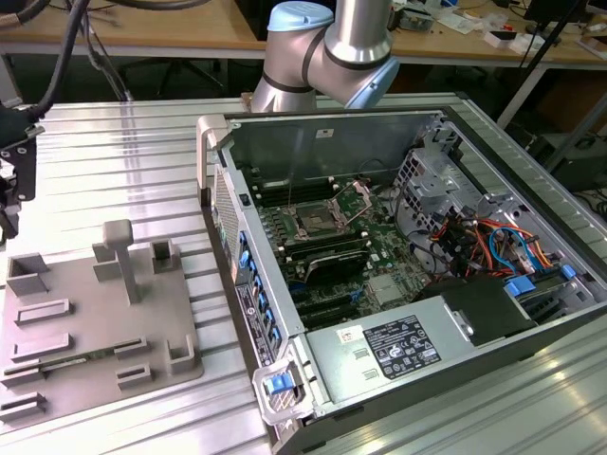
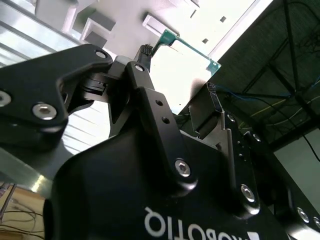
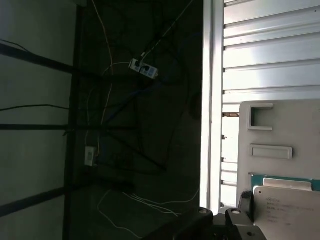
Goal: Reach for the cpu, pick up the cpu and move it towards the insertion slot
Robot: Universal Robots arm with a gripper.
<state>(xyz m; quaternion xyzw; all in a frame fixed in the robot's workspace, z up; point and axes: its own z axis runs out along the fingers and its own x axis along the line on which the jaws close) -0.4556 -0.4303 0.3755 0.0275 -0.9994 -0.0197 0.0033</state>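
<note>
Near the grey tray's (image 3: pixel 280 125) edge, the cpu (image 3: pixel 287 212) is right at the gripper (image 2: pixel 146 54); the claw pinches it. A hold at one corner only could let it tilt and drop before it reaches the insertion slot (image 1: pixel 313 225).

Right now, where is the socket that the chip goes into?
The insertion slot sits near the exterior view's middle, inside the open computer case, beside the long black memory slots.
</note>
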